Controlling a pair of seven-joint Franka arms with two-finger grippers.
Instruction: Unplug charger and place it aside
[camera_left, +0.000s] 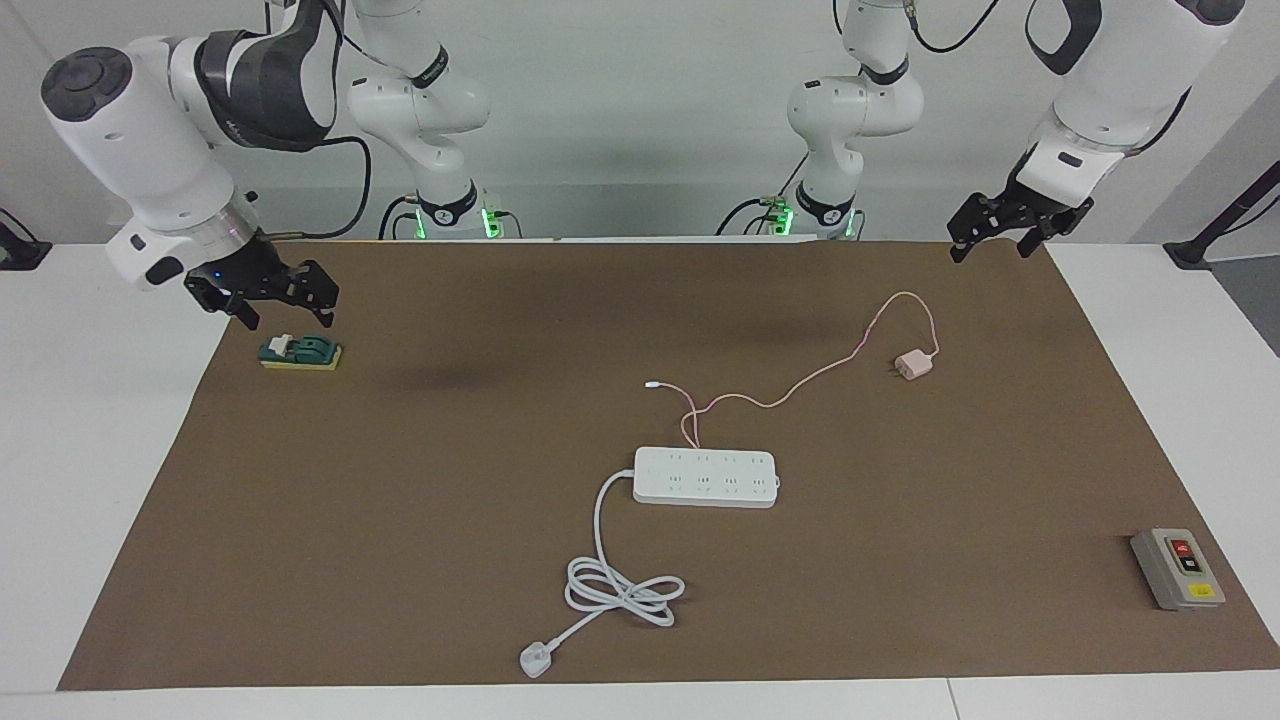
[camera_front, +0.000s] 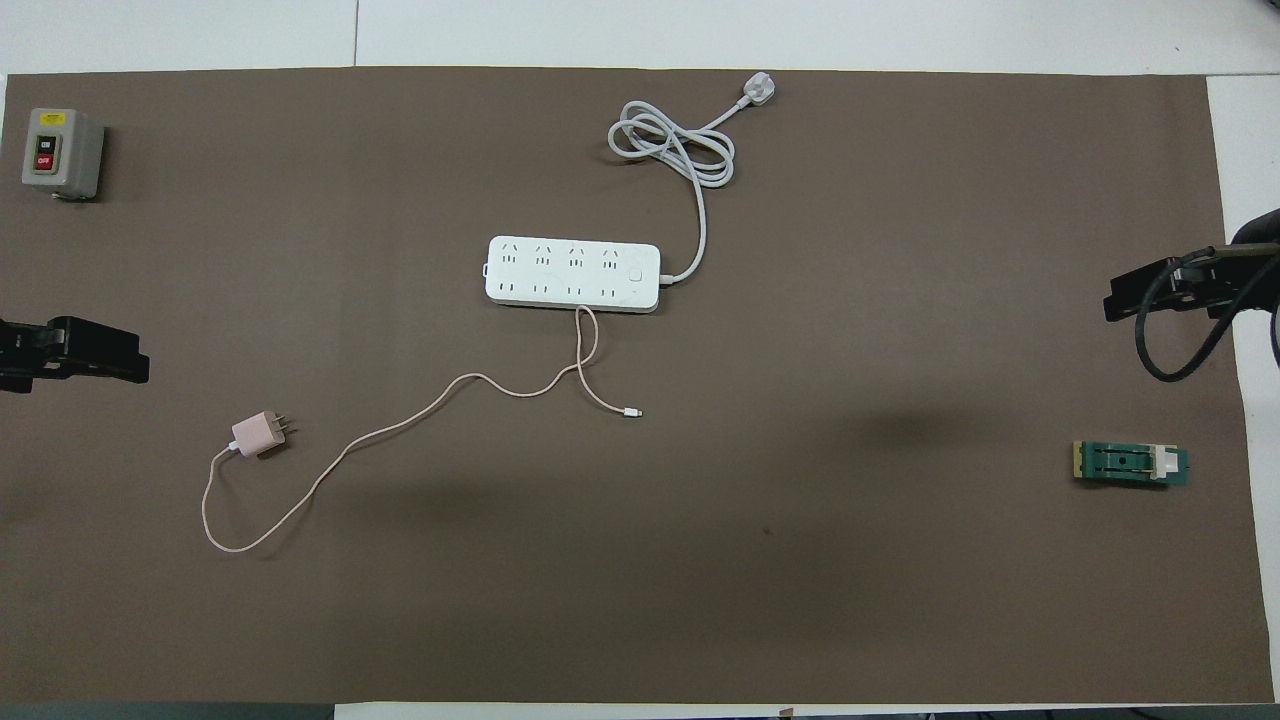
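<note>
The pale pink charger (camera_left: 912, 365) lies on its side on the brown mat, prongs free of any socket, toward the left arm's end of the table; it also shows in the overhead view (camera_front: 256, 434). Its thin pink cable (camera_left: 800, 385) trails to a white tip (camera_left: 652, 384) close to the white power strip (camera_left: 705, 477), which lies farther from the robots at mid-table. My left gripper (camera_left: 995, 250) hangs open and empty over the middle of the mat's edge at the left arm's end. My right gripper (camera_left: 285, 320) is open and empty above a green switch block (camera_left: 300, 352).
A grey switch box (camera_left: 1177, 568) with a red button sits at the left arm's end, farther from the robots. The power strip's thick white cord (camera_left: 620, 590) lies coiled with its plug near the table's edge farthest from the robots.
</note>
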